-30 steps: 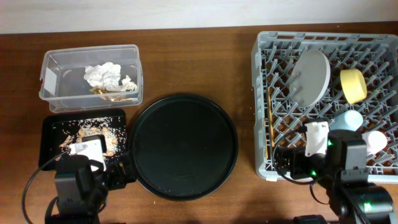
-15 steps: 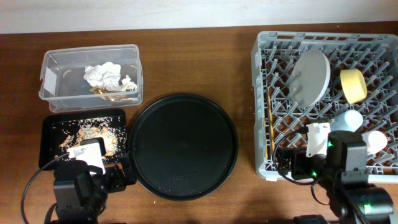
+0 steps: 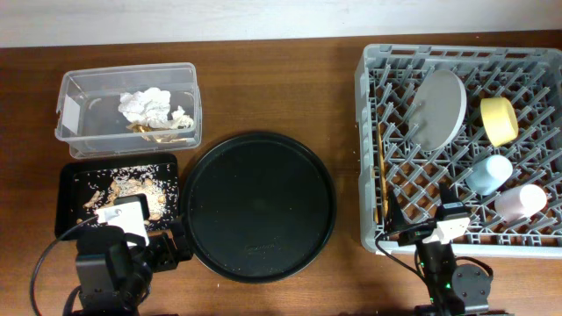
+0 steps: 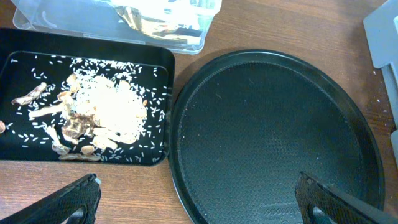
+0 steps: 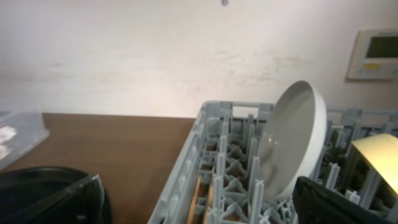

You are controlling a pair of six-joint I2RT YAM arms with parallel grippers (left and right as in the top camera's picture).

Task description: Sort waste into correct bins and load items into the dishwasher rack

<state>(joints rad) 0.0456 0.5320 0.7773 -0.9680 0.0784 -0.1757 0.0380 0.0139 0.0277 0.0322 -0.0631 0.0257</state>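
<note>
First, clear tub (image 3: 79,132): stands at the far left of the table (image 3: 263,88), white label on its left end.
Tissue (image 3: 145,105): crumpled and white, lying inside the clear tub.
Wrapper scrap (image 4: 152,23): shiny gold-brown, inside the clear tub against its near wall, just beside the tissue.
Flat black tray (image 3: 72,174): just in front of the clear tub, with its right edge near the round black tray.
Food scraps (image 4: 102,115): tan crumbs and pale grains heaped in the middle of the flat black tray, with loose grains scattered around them.
Left tool (image 4: 199,205): fingers spread wide with nothing between them, hovering over the near edge of the flat black tray and the round black tray.
Round black tray (image 3: 259,206): sits mid-table between the flat black tray and the rack.
Dishwasher rack (image 3: 367,132): the grey lattice crate on the right of the table.
Chopsticks (image 3: 383,175): lying lengthwise along the rack's left side.
Plate (image 3: 441,107): pale grey-green, standing on edge and leaning among the pegs at the back of the rack.
Right tool (image 5: 199,208): spread wide and empty, at the rack's near edge.
Blue cup (image 3: 488,173): in the rack, right of centre.
Yellow bowl (image 3: 498,120): on its side in the rack, right of the plate.
Pink cup (image 3: 520,201): in the rack, just beside the blue cup, nearer the front right.
</note>
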